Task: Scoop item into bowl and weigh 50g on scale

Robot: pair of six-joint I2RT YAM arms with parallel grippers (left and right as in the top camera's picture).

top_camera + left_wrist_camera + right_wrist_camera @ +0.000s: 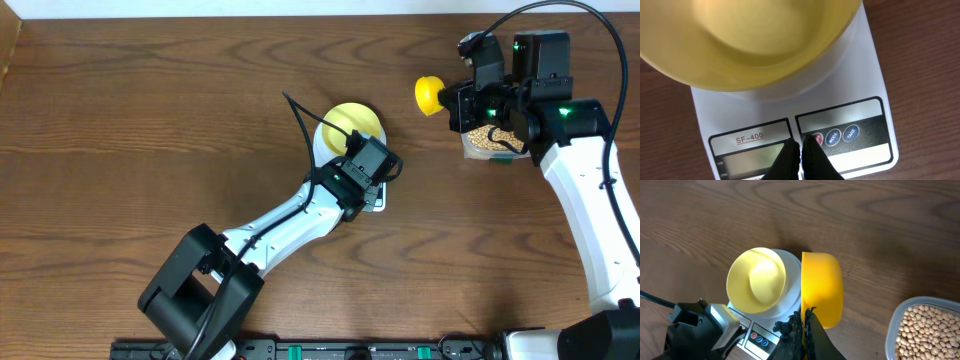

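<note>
The pale yellow bowl [352, 122] [740, 35] [757, 280] sits empty on the white scale [865, 65] [790, 262] in the middle of the table. My left gripper [801, 142] [370, 185] is shut with nothing in it, its tips at the scale's front panel between the blank display [752, 161] and the red button [817, 138]. My right gripper [804, 317] [455, 105] is shut on the handle of a bright yellow scoop [822, 287] [429, 95], held in the air right of the bowl. The beans [927, 330] [485, 138] fill a clear tub under the right arm.
The clear plastic tub [892, 330] stands at the back right, partly hidden by the right wrist in the overhead view. The left arm [280, 220] lies diagonally from the near edge to the scale. Bare wood surrounds the scale.
</note>
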